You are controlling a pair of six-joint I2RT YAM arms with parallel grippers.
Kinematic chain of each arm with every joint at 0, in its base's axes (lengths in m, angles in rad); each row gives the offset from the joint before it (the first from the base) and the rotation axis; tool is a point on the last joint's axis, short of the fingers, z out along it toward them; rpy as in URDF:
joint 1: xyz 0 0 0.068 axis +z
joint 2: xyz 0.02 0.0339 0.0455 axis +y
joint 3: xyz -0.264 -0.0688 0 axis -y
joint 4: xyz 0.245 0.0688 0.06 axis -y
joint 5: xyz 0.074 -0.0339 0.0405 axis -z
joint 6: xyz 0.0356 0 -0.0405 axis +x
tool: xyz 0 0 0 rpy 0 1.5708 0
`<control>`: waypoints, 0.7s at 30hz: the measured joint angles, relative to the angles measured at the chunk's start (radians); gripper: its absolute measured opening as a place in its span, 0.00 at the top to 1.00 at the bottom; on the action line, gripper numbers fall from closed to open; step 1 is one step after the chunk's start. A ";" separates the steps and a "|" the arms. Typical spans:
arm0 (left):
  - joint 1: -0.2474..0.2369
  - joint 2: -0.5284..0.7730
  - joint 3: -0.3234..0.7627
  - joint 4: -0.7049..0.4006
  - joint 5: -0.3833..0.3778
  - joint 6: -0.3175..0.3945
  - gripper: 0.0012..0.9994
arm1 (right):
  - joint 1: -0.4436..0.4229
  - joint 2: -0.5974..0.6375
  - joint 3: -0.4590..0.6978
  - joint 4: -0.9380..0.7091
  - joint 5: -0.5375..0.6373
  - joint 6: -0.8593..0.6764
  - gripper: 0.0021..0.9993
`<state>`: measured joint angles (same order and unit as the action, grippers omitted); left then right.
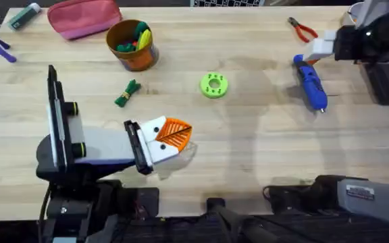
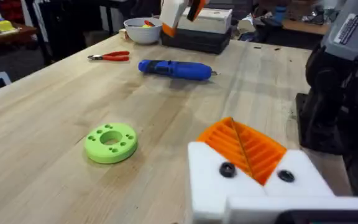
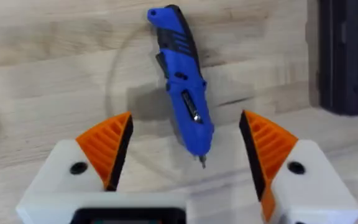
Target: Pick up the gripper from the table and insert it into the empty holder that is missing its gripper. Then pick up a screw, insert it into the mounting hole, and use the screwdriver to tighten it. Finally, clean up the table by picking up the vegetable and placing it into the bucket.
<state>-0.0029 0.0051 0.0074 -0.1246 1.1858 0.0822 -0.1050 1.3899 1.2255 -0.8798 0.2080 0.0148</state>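
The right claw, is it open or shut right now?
Open. In the right wrist view the right claw has its two orange pads set wide apart, with the blue screwdriver lying on the table between and beyond them, untouched.

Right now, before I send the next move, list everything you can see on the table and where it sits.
screwdriver: 1, blue, right side, lying flat
pliers: 1, red-handled, far right
disc: 1, green, centre
vegetable: 1, dark green, left of disc
bucket: 1, orange-brown, far centre-left, toys inside
pouch: 1, pink, far left
marker: 1, green and white, far-left corner
bowl: 1, white, beyond the pliers
left end effector: white with orange pads, near centre-left, pads together
right end effector: open, above the screwdriver
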 joint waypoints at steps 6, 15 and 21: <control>0.000 0.000 0.000 0.000 0.000 0.000 0.98 | -0.008 0.117 0.000 0.096 -0.013 -0.134 0.01; 0.000 0.000 0.000 0.000 0.000 0.000 0.98 | -0.019 0.198 0.000 0.149 -0.017 -0.252 0.01; 0.000 0.000 0.000 0.000 0.000 0.000 0.98 | -0.049 0.241 0.000 0.152 -0.019 -0.314 0.01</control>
<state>-0.0029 0.0051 0.0074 -0.1246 1.1858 0.0822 -0.1540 1.6312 1.2255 -0.7282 0.1894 -0.2996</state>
